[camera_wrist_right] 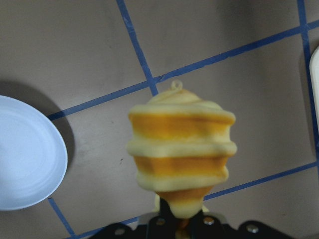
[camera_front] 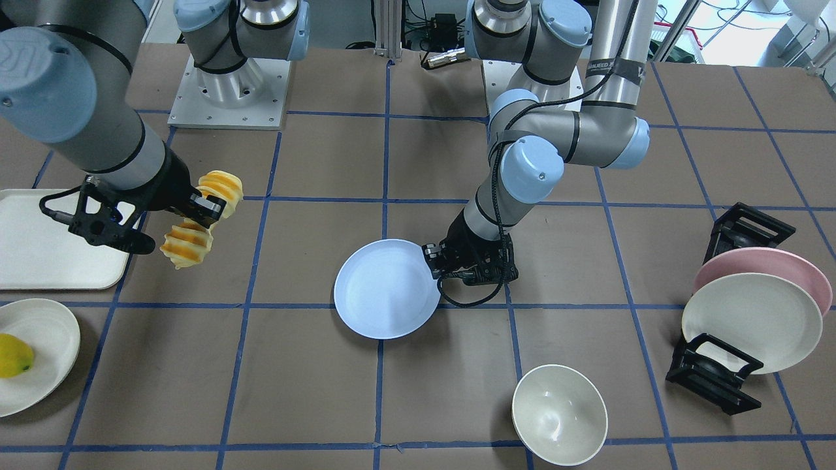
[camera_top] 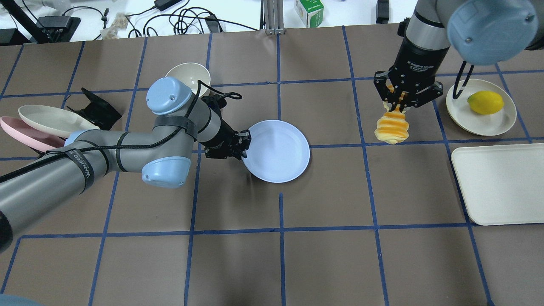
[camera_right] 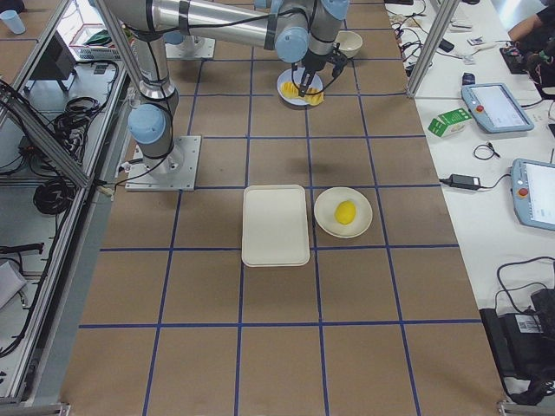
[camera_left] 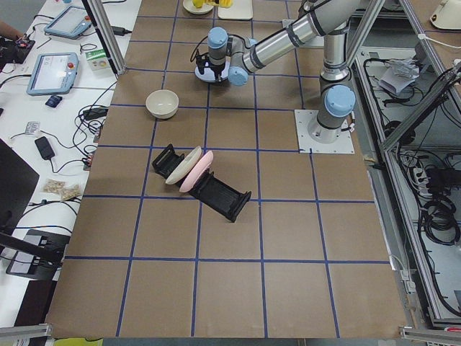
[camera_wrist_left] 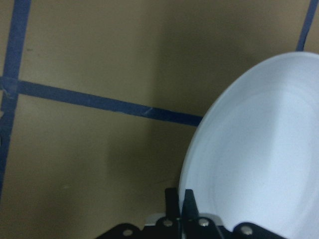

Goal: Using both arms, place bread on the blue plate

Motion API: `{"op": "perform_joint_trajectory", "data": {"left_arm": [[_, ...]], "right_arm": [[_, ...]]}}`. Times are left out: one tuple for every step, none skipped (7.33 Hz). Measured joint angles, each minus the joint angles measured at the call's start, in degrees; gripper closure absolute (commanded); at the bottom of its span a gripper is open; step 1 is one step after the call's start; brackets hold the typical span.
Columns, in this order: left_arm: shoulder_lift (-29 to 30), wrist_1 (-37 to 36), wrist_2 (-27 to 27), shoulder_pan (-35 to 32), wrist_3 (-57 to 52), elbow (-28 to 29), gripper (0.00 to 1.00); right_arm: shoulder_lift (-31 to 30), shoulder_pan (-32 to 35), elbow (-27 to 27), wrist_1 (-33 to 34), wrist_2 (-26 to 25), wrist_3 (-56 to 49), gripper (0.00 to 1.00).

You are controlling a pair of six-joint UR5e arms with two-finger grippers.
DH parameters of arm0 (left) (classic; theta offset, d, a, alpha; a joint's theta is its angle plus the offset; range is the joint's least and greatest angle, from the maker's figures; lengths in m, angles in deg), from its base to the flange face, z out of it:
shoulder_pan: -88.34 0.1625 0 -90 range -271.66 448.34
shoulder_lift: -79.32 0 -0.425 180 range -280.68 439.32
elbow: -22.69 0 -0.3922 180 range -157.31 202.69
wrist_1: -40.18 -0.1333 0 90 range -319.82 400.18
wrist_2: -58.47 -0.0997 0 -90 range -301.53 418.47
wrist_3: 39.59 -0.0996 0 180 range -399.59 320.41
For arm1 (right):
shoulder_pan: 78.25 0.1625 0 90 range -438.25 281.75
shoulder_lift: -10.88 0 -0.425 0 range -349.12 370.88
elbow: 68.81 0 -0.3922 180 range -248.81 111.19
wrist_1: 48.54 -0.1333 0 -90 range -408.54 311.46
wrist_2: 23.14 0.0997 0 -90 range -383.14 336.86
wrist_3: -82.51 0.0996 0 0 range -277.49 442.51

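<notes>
The blue plate (camera_front: 385, 287) sits at the table's middle and also shows in the overhead view (camera_top: 280, 151). My left gripper (camera_top: 244, 144) is shut on its rim on the robot's left side. The left wrist view shows the fingers (camera_wrist_left: 188, 201) pinching the plate's edge (camera_wrist_left: 259, 164). My right gripper (camera_top: 397, 104) is shut on the middle of the bread (camera_top: 392, 127) and holds it above the table, to the right of the plate. The bread's two ends droop either side of the gripper (camera_front: 206, 209). In the right wrist view the bread (camera_wrist_right: 182, 159) hangs in front, with the plate (camera_wrist_right: 25, 154) at the left.
A cream tray (camera_top: 501, 182) lies at the robot's right. Beyond it a cream plate (camera_top: 476, 117) holds a yellow lemon (camera_top: 485, 102). A cream bowl (camera_top: 187, 76) stands behind my left arm. A black rack (camera_front: 712, 375) with a pink plate (camera_front: 764, 264) and a cream plate (camera_front: 751, 320) stands at the far left.
</notes>
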Motion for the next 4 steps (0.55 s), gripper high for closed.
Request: {"op": "perform_joint_trajectory", "data": {"left_arm": [[-0.1,-2.3,-1.8,-0.6,0.1,1.3,0.0],[-1.4,1.0,-4.7,-0.5,-0.5,4.2,0.0],[-3.3,8.9,-8.1,0.2,-3.4,9.1,0.0],[-5.5,20.2,-11.0,1.3,-8.0,15.2,0.0]], "right_arm": [[1.0,2.6,0.0,1.8,0.0,2.4,1.0],[2.4,5.9,-0.1,3.6,0.1,5.1,1.0],[4.2,9.5,-0.1,5.8,0.1,7.8,1.0],[6.3,12.9,-0.1,9.0,0.1,9.9,1.0]]}}
